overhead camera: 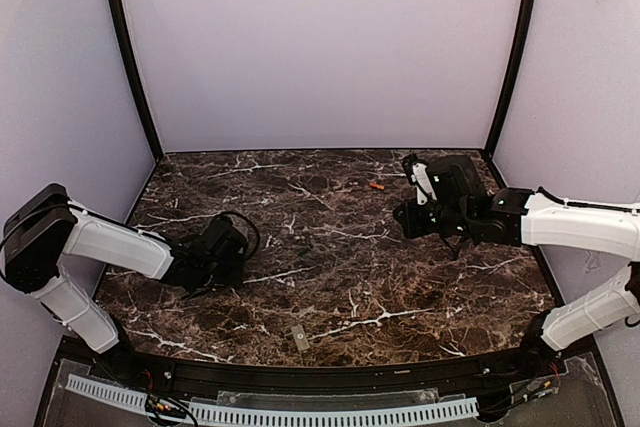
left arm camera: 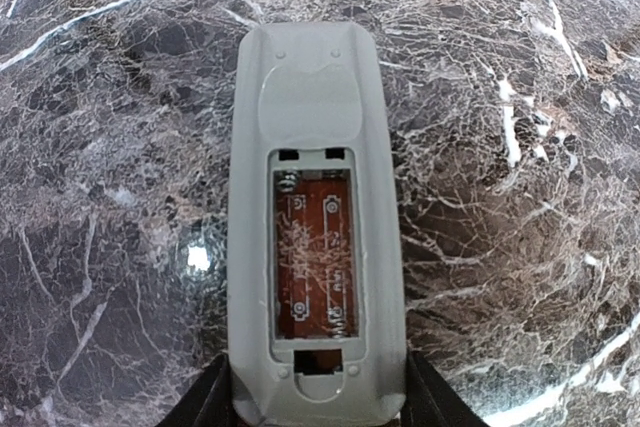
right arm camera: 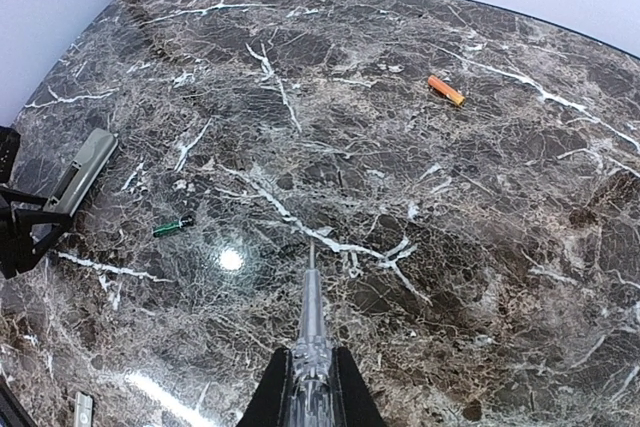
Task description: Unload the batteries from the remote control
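My left gripper [left arm camera: 318,412] is half open around the near end of the remote control [left arm camera: 315,207]. The remote is grey back up, its battery bay open and empty, showing a brown board. It also shows in the right wrist view [right arm camera: 85,169]. In the top view the left gripper [overhead camera: 225,250] sits low over the table at the left. The orange-red battery [overhead camera: 377,185] lies at the back, also in the right wrist view [right arm camera: 446,90]. The dark greenish battery [right arm camera: 173,225] lies mid-table. My right gripper [right arm camera: 312,387] is shut on a thin silver pointed tool [right arm camera: 312,312], held above the table at the right [overhead camera: 408,215].
The small flat grey cover piece [overhead camera: 300,338] lies near the front edge and shows in the right wrist view [right arm camera: 84,407]. Purple walls and black corner posts close in the dark marble table [overhead camera: 330,297] on three sides.
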Motion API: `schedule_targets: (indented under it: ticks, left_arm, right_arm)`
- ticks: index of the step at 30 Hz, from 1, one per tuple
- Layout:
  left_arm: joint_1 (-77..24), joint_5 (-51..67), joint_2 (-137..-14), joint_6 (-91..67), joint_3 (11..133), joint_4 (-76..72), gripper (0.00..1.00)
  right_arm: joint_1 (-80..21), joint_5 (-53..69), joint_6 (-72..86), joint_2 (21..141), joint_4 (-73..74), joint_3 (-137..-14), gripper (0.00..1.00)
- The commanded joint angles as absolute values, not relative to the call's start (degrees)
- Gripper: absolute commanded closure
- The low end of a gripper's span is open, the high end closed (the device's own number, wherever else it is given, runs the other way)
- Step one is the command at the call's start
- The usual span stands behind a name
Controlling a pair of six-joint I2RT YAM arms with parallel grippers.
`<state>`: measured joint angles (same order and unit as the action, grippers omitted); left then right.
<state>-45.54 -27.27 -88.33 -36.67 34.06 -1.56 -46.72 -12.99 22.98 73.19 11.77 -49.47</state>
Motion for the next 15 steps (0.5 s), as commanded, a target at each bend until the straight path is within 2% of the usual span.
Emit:
schedule_targets:
  ticks: [1, 8, 15]
  left_arm:
    - [-45.4, -27.0, -88.2, -35.1, 36.5, 2.0, 0.46]
    - [-45.4, -25.2, -82.3, -31.1, 37.1, 4.4, 0.05]
    - [-45.4, -24.3, -75.8, -20.3, 39.6, 8.5, 0.02]
  right_arm:
    - [-46.3, -12.1, 22.9, 73.5, 9.2, -49.8, 1.0]
    - [-46.3, -11.1, 22.7, 73.5, 8.6, -50.2, 1.0]
    - [-46.3, -5.7, 21.0, 75.3, 8.7, -52.7, 1.0]
